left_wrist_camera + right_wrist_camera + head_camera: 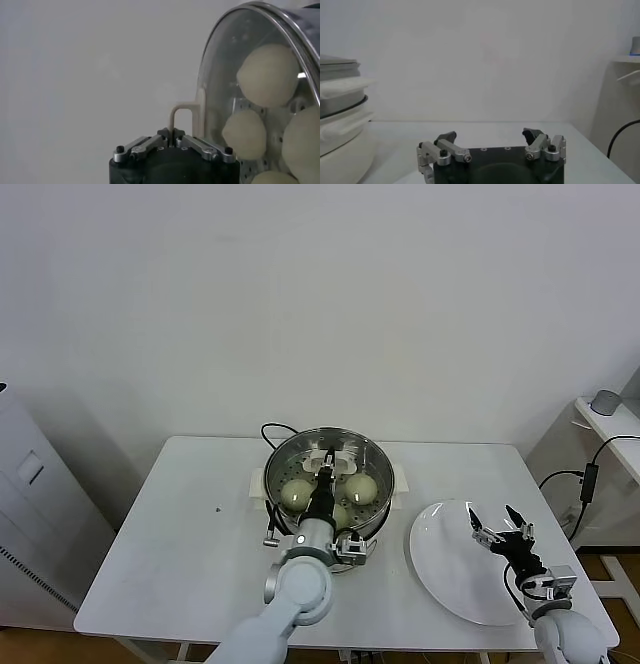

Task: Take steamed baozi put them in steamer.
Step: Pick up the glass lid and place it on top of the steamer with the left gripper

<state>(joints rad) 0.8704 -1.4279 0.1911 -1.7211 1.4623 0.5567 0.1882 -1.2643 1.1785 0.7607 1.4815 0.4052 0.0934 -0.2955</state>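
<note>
Here the left claw [325, 471], clamped on the glass lid's handle [182, 117], could drop it crooked onto the buns [297, 493]; right claw [503, 532] gapes.

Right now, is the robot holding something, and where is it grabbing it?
Yes. The left gripper is shut on the glass lid, pinching its white handle over the steamer. The right gripper hangs open above the plate, holding nothing.
</note>
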